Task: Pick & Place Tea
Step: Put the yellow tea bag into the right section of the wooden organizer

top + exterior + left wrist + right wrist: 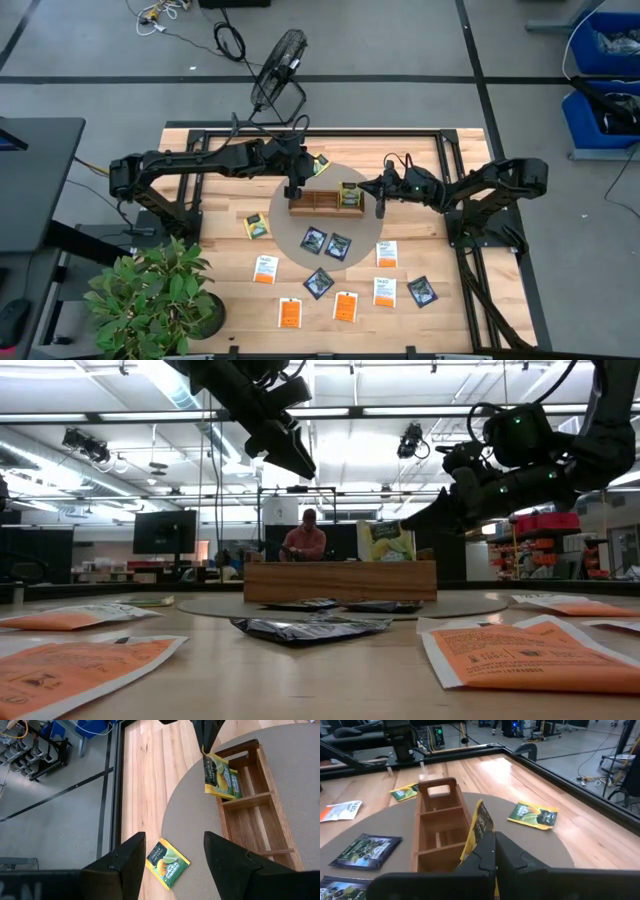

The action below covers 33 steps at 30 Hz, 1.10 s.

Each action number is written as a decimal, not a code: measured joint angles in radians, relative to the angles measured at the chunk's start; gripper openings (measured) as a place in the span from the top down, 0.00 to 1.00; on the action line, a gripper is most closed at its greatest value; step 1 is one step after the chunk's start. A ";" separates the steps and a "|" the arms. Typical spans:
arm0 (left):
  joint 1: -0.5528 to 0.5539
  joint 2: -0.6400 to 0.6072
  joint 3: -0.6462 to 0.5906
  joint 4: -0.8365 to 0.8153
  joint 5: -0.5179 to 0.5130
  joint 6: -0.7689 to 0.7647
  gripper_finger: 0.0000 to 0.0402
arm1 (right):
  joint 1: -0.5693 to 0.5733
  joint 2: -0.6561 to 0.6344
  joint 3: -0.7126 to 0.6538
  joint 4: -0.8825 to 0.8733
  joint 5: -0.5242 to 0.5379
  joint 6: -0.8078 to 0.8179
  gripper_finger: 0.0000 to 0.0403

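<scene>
The wooden tray (325, 203) sits on a round grey mat. My right gripper (370, 196) hovers at the tray's right end, shut on a yellow-green tea packet (350, 193); the low view shows this packet (385, 542) upright in the tray. My left gripper (172, 845) is open in the air above the tray's far left side. Below its fingers another yellow-green packet (167, 862) lies flat, half on the mat's rim. Several more packets lie flat on the near table: dark (338, 245), white with orange (386, 253), orange (345, 306) and yellow-green (257, 227). My right gripper pinches the yellow-green packet by its upper corner (206, 754) between both fingers, coming slanting down from the table's right. The packet hangs upright below the fingers (485, 851), and its lower part (220, 787) reaches into the tray's right end compartment.
A second yellow-green packet (234, 784) seems to stand in that same compartment. The tray's other compartments (260, 822) look bare. A potted plant (150, 295) stands at the near left corner. A fan (278, 68) stands on the floor beyond the far edge. A person (305, 540) sits behind the table.
</scene>
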 joint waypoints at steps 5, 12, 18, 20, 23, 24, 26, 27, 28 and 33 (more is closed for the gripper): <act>0.000 0.000 0.000 0.000 0.000 0.000 0.49 | 0.000 0.000 0.000 -0.002 0.000 -0.003 1.00; 0.000 0.000 0.000 0.000 0.000 0.000 0.49 | 0.000 0.000 0.000 -0.009 -0.003 0.005 1.00; 0.000 0.000 0.000 0.000 0.000 0.000 0.49 | 0.000 0.000 0.000 -0.008 -0.010 0.010 0.99; 0.000 0.000 0.000 0.000 0.000 0.000 0.49 | 0.000 0.000 0.000 -0.009 -0.010 0.010 0.99; 0.000 0.000 0.000 0.000 0.000 0.000 0.49 | 0.000 0.000 0.000 -0.012 -0.028 0.018 0.99; 0.000 0.000 0.000 0.000 0.000 0.000 0.49 | 0.000 0.000 0.000 -0.011 -0.035 0.026 0.99; 0.000 0.000 0.000 0.000 0.000 0.000 0.49 | 0.000 0.000 0.000 -0.007 -0.046 0.031 0.97; 0.000 0.000 0.000 0.000 0.000 0.000 0.49 | 0.000 0.000 0.000 -0.007 -0.049 0.030 0.96; 0.000 0.000 0.000 0.000 0.000 0.000 0.49 | 0.000 0.000 0.000 -0.007 -0.050 0.030 0.95; 0.000 0.000 0.000 0.000 0.000 0.000 0.49 | 0.000 0.000 0.000 -0.022 -0.031 0.033 0.86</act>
